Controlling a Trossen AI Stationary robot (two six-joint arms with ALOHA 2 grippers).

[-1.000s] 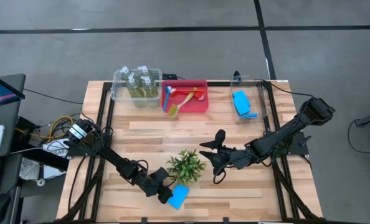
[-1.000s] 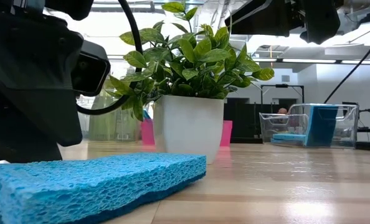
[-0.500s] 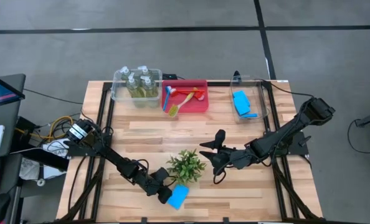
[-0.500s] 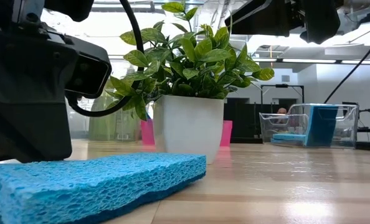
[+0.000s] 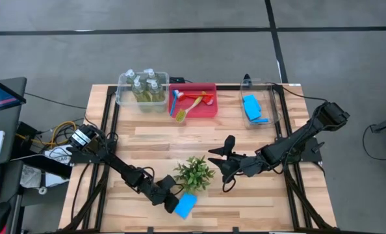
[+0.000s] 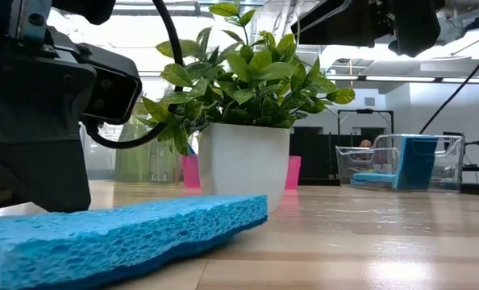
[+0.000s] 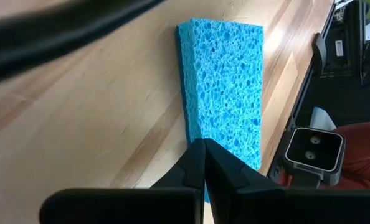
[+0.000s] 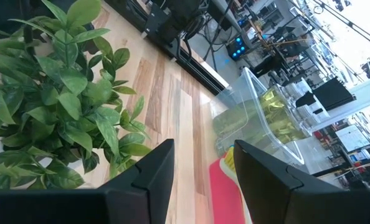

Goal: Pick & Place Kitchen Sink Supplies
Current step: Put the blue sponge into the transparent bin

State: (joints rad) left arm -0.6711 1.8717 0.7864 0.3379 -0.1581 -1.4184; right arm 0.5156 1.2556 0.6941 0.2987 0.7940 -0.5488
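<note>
A light-blue sponge [image 5: 186, 206] [image 6: 127, 242] [image 7: 225, 81] lies near the table's near edge, just in front of the potted plant [image 5: 194, 173]. My left gripper [image 5: 172, 203] [image 7: 203, 149] is at the sponge's left end, shut with nothing between its fingers. My right gripper [image 5: 220, 166] [image 8: 200, 168] hangs open to the right of the plant and touches nothing. At the far edge, the bottles [image 5: 144, 86] stand in a clear bin. The brushes [image 5: 190, 101] lie in a red bin. More sponges [image 5: 253, 109] sit in another clear bin. My left gripper is shut empty over the sponge at its end nearest the arm [image 7: 250, 158], the two fingers [image 7: 188, 165] meeting almost to a point. The fingers come in low from the table's left, along the sponge's length. The sponge rests on the table.
The plant in its white pot [image 6: 243, 169] stands right behind the sponge and between the two grippers. The three bins line the far edge: clear [image 5: 125, 91], red [image 5: 209, 107], clear [image 5: 271, 104]. Bare wood lies in the middle and to the near right.
My left gripper has kept its height over the sponge's end. The sponge has shifted: its end by the gripper, bulged a second ago, now looks flatter, and the end toward the plant sits slightly higher. The right arm has kept still.
</note>
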